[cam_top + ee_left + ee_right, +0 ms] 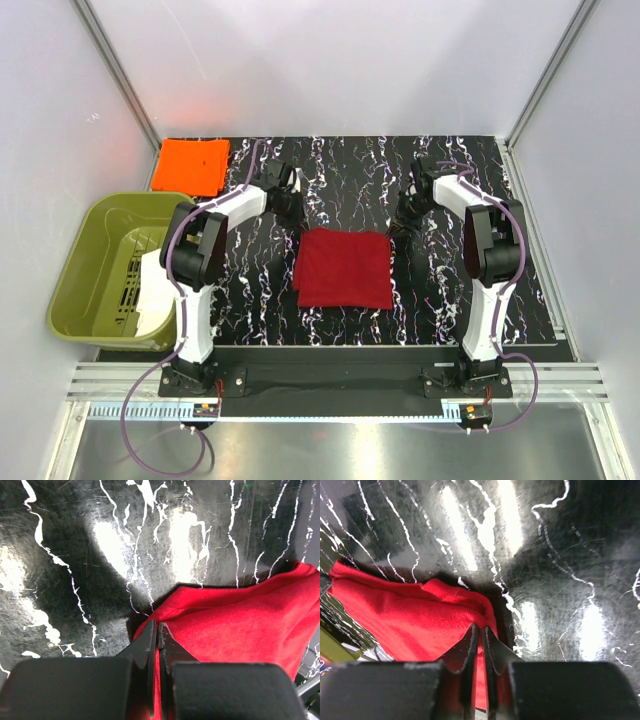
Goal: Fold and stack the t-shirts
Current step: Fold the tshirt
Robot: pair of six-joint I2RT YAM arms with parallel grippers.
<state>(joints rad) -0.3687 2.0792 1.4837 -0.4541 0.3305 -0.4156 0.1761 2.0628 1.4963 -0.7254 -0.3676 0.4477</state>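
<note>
Left fingers (148,642) and right fingers (469,647) pinched shut on far corners of the crimson t-shirt (343,268); cloth judged soft, light, limp: corner holds keep folds even.

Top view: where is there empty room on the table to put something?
Black marbled tabletop is bare beyond the crimson red cloth t-shirt, right of the folded orange cloth t-shirt. Crowded: the red one's far corners, pinched by left gripper and right gripper.
</note>
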